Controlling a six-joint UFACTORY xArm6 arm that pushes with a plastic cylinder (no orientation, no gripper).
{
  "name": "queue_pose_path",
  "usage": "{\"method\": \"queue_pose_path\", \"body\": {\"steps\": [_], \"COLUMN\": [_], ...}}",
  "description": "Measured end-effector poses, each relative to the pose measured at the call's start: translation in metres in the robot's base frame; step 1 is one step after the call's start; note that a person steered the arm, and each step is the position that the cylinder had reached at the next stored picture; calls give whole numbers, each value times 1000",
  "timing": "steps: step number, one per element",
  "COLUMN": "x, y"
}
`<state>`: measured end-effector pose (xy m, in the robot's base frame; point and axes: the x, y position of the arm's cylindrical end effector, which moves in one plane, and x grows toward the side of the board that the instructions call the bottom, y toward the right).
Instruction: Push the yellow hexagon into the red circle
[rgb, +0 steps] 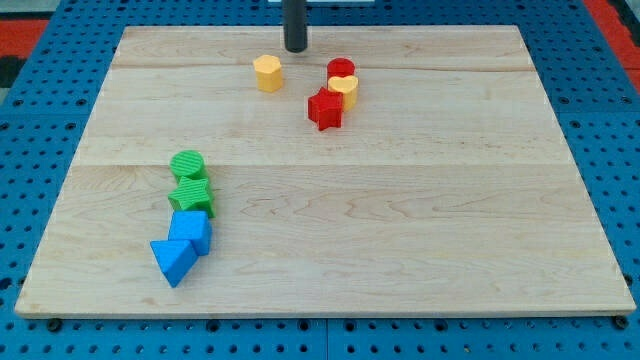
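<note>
The yellow hexagon (267, 73) sits near the view's top, left of centre. The red circle (340, 69) lies to its right, with a yellow heart-like block (344, 90) touching it below and a red star (325, 109) just below that. My tip (295, 47) is at the end of the dark rod, just above and to the right of the yellow hexagon, a short gap away, and left of the red circle.
A green circle (187, 165), a green star (190, 194), a blue cube-like block (191, 231) and a blue triangle (173, 261) form a chain at the lower left. The wooden board (400, 220) rests on a blue pegboard.
</note>
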<state>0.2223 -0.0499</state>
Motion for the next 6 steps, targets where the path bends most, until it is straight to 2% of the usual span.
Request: {"method": "queue_pose_path", "body": {"steps": [1, 2, 3, 5, 6], "x": [1, 20, 45, 87, 88], "y": [-60, -97, -92, 32, 39]}}
